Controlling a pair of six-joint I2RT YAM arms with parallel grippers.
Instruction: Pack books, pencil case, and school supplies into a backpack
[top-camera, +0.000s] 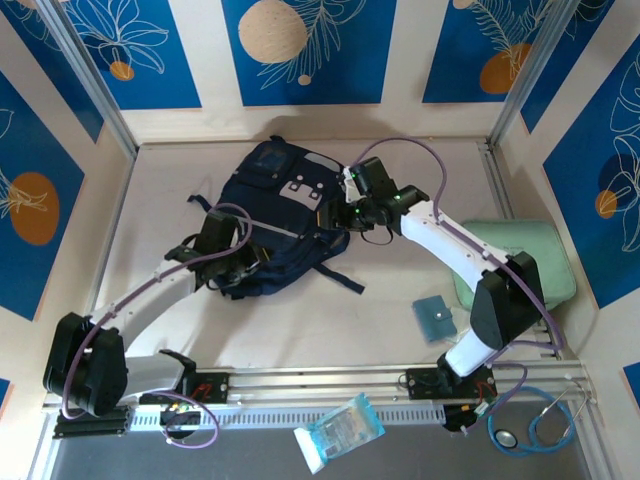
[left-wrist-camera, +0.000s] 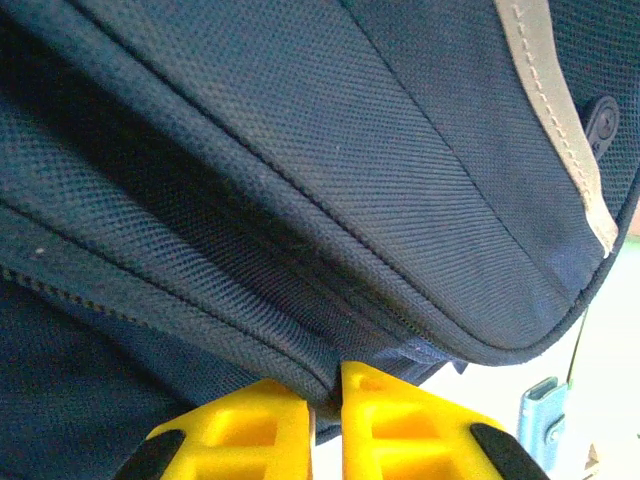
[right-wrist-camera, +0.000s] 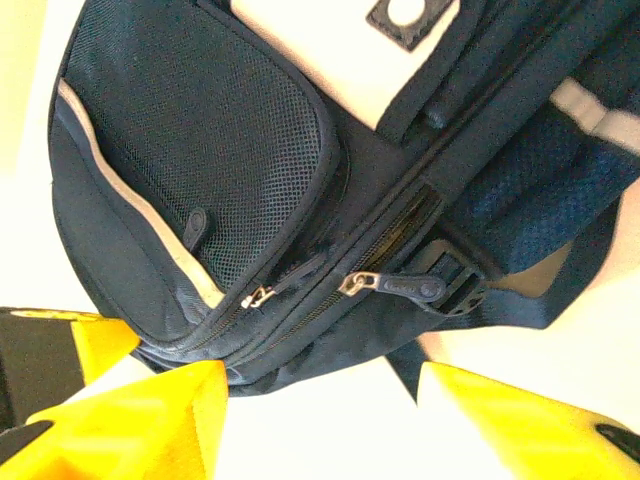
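Note:
The dark navy backpack (top-camera: 278, 215) lies flat mid-table, grey-white patches up. My left gripper (top-camera: 236, 262) is at its near-left edge; in the left wrist view the yellow fingers (left-wrist-camera: 395, 425) are shut on a fold of backpack (left-wrist-camera: 300, 180) fabric by a zip seam. My right gripper (top-camera: 352, 195) hangs open at the bag's right side. The right wrist view has the backpack (right-wrist-camera: 300, 200), its mesh pocket (right-wrist-camera: 210, 140) and a zip pull (right-wrist-camera: 400, 286) just beyond the spread fingers (right-wrist-camera: 150, 420). A flat teal square pad (top-camera: 434, 318) lies on the table to the right. Books and pink pouch are out of view.
A mint-green zip case (top-camera: 520, 262) sits at the right wall behind the right arm. A plastic-wrapped blue-white packet (top-camera: 340, 430) and a stethoscope (top-camera: 530, 425) lie on the front ledge. A black strap (top-camera: 335, 275) trails from the bag toward the front.

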